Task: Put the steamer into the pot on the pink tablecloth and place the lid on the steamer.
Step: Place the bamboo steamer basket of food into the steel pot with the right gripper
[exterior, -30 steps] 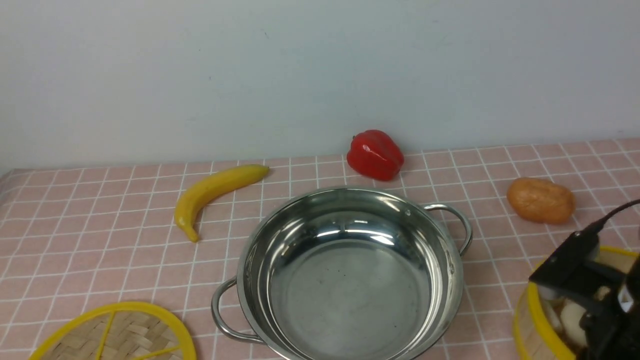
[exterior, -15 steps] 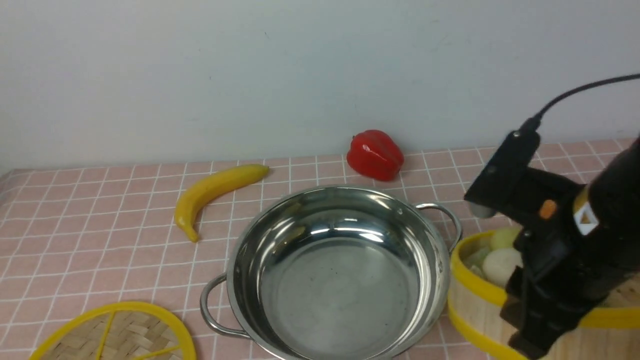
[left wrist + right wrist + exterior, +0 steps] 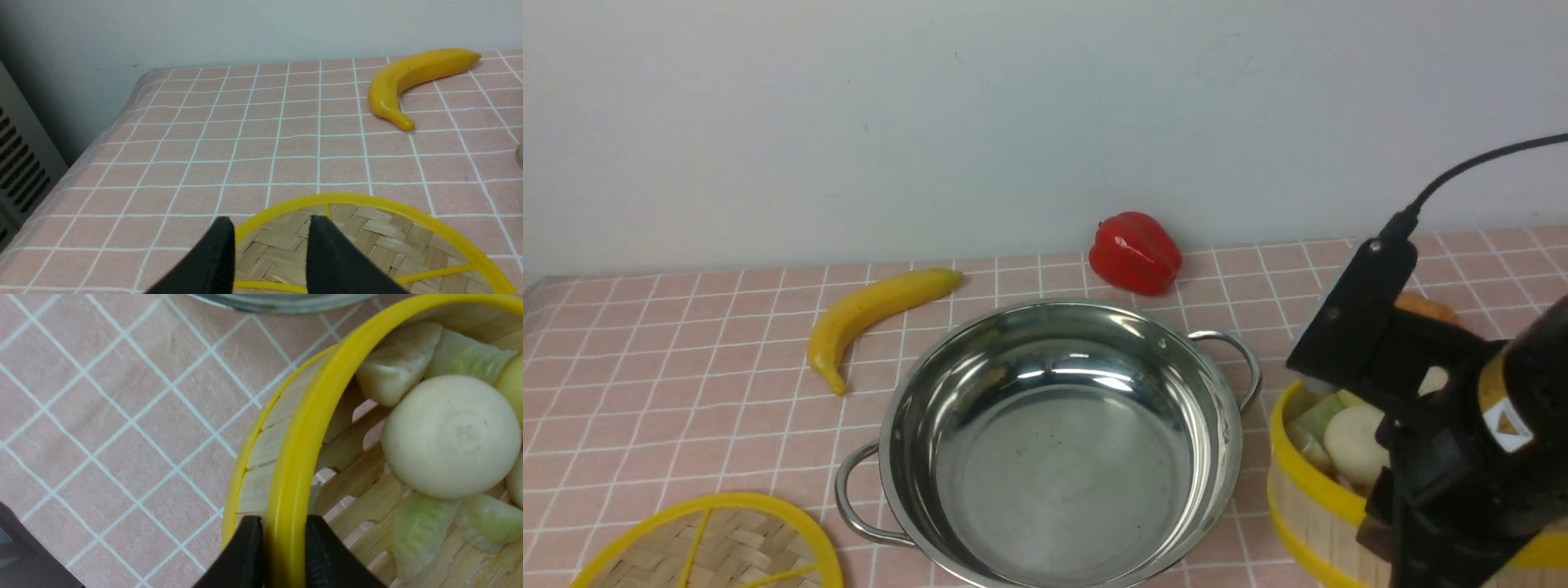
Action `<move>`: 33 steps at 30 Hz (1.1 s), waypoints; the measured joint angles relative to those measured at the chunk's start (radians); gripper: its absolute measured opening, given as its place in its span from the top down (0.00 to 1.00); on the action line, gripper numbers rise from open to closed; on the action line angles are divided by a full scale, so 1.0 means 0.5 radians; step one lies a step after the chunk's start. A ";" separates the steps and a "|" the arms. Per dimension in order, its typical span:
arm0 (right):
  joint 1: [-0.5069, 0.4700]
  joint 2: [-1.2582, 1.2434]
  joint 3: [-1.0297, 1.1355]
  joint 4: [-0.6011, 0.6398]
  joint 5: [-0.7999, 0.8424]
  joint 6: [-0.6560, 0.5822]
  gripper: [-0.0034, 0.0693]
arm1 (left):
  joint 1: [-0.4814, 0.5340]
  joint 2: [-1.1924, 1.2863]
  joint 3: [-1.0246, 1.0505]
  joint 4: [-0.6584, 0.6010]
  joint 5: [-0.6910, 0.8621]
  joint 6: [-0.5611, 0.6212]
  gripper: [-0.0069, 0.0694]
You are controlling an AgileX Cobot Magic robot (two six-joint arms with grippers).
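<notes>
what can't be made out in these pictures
- Round bamboo steamer with yellow rims: front view, mostly hidden by the right arm.
- Flat woven bamboo lid with yellow rim: front view, cut off by the bottom edge.
- Orange rounded thing: front view, nearly all behind the right arm.

no legible text; white sticker (image 3: pixel 1508 422) with orange triangle on right arm (image 3: pixel 1543 347), symbol too small.

The steamer (image 3: pixel 1308 500) is right of the pot (image 3: pixel 1054 474), lid (image 3: pixel 727 547) front-left, banana (image 3: pixel 866 314) behind-left.
</notes>
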 joint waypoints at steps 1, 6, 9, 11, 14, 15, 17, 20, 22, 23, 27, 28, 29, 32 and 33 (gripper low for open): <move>0.017 -0.029 0.000 -0.005 0.000 0.002 0.77 | 0.000 0.000 0.000 0.000 0.000 0.000 0.59; 0.153 -0.027 -0.082 -0.035 0.046 -0.010 0.77 | 0.000 0.000 0.000 0.000 0.000 0.000 0.59; 0.238 0.072 -0.202 -0.050 0.054 -0.040 0.77 | 0.000 0.000 0.000 0.000 0.000 0.000 0.59; 0.282 0.165 -0.331 -0.065 0.045 -0.076 0.77 | 0.000 0.000 0.000 0.000 0.000 0.000 0.59; 0.314 0.300 -0.469 -0.081 0.021 -0.140 0.77 | 0.000 0.000 0.000 0.000 0.000 0.000 0.59; 0.326 0.381 -0.551 -0.085 0.014 -0.188 0.77 | 0.000 0.000 0.000 0.000 0.000 0.000 0.59; 0.334 0.464 -0.628 -0.091 0.013 -0.237 0.77 | 0.000 0.000 0.000 0.000 0.000 0.000 0.59; 0.334 0.678 -0.814 -0.082 0.016 -0.352 0.77 | 0.000 0.000 0.000 0.000 0.000 0.000 0.59; 0.334 0.728 -0.855 -0.080 0.016 -0.381 0.77 | 0.000 0.000 0.000 0.000 0.000 0.000 0.59; 0.345 0.810 -0.924 -0.073 0.016 -0.426 0.77 | 0.000 0.000 0.000 0.000 0.000 0.000 0.59; 0.410 0.940 -1.028 -0.079 0.021 -0.504 0.77 | 0.000 0.000 0.000 0.000 0.000 0.000 0.59; 0.435 0.968 -1.047 -0.079 0.016 -0.523 0.77 | 0.000 0.000 0.000 0.000 0.000 0.000 0.59; 0.446 0.979 -1.051 -0.079 0.013 -0.526 0.77 | 0.000 0.000 0.000 0.000 0.000 0.000 0.59; 0.504 1.045 -1.074 -0.071 -0.056 -0.563 0.77 | 0.000 0.000 0.000 0.000 0.000 0.000 0.59; 0.529 1.087 -1.074 -0.057 -0.124 -0.575 0.77 | 0.000 0.000 0.000 0.000 0.000 0.000 0.59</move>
